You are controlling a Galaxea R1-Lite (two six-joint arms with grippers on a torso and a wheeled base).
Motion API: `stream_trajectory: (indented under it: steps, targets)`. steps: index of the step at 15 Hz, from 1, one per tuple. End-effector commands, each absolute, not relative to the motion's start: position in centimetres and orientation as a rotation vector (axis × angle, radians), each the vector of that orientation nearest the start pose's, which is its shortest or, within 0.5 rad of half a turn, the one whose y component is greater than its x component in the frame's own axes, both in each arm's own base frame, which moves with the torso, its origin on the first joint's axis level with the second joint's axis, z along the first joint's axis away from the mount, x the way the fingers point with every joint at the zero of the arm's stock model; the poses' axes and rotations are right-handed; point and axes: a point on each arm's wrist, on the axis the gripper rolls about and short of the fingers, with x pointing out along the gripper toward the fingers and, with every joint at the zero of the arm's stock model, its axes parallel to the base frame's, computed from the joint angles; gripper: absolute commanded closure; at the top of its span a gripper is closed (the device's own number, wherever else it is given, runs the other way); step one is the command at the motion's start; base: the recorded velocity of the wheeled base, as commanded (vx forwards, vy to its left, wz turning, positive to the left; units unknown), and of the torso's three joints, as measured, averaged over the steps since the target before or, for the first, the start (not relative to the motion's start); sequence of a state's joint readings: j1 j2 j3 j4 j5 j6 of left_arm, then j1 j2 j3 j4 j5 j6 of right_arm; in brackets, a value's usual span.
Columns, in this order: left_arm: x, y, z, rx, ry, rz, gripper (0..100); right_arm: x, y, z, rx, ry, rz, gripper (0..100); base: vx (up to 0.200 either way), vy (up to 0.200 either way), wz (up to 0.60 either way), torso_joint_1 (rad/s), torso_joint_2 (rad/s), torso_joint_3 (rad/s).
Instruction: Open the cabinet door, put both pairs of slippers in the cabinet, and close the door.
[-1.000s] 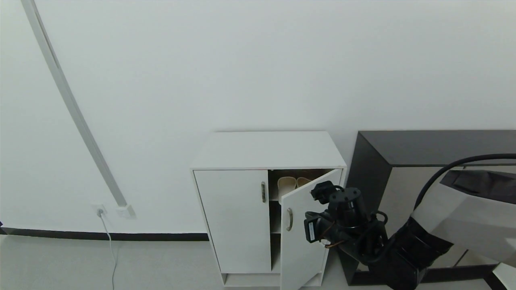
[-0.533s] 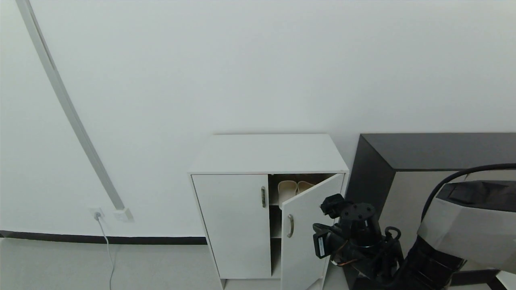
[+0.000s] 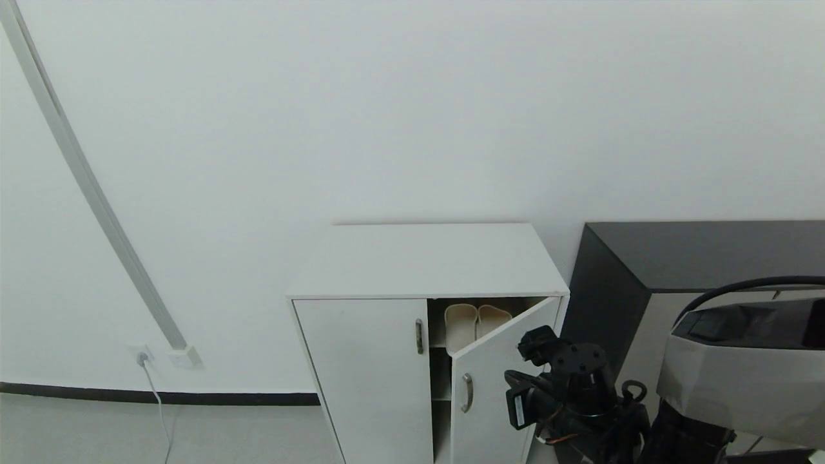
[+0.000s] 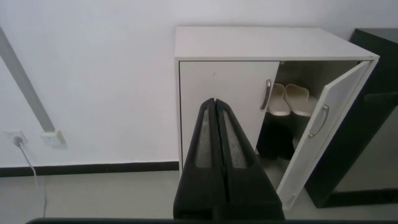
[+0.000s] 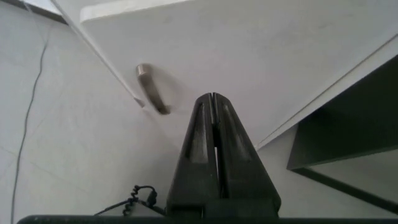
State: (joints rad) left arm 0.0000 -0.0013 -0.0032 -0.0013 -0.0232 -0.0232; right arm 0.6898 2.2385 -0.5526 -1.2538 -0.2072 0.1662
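The white cabinet [image 3: 425, 258] stands against the wall with its left door [image 3: 361, 380] closed. Its right door [image 3: 493, 386] hangs partly open. A pair of beige slippers [image 3: 475, 321] lies on the upper shelf, also visible as the slippers [image 4: 290, 99] in the left wrist view. My right gripper [image 5: 213, 96] is shut with nothing in it, close to the outer face of the open door [image 5: 261, 50], beside its metal handle [image 5: 151, 90]. My left gripper [image 4: 216, 101] is shut and holds nothing, held back from the cabinet [image 4: 261, 42] and pointing at its closed left door.
A dark piece of furniture [image 3: 677, 251] stands right of the cabinet, close to the open door's hinge side. A wall socket with a cable [image 3: 142, 356] and a slanted cable duct [image 3: 84, 187] are at the left. Bare floor lies in front and left.
The whole head picture has shifted: the cabinet shows larger and lower, so the camera moved. The right door's angle looks about the same, and my right arm stays by its outer face.
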Motion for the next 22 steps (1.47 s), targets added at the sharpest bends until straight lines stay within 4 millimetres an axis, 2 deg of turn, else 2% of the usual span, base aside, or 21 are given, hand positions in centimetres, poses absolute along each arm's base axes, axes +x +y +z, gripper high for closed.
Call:
stream_trajectory:
  steps: [1,7,14,22]
  targets:
    - [-2.3,-0.1,7.6,-0.024,-0.004,-0.023,100,26.8,21.3,-0.4,-0.035,0.449,0.434,100,0.000,0.000,0.00,0.000,0.00,0.000]
    - [-2.3,-0.1,7.6,-0.025,-0.003,-0.023,100,29.4,22.8,-1.0,-0.009,0.401,0.428,100,0.000,0.000,0.00,0.000,0.00,0.000]
    - [-2.3,-0.1,7.6,-0.024,-0.004,-0.023,100,31.7,23.2,-1.8,-0.003,0.391,0.399,100,0.000,0.000,0.00,0.000,0.00,0.000]
    - [-2.3,-0.1,7.6,-0.024,-0.004,-0.023,100,34.3,24.6,-2.3,-0.006,0.393,0.368,100,0.000,0.000,0.00,0.000,0.00,0.000]
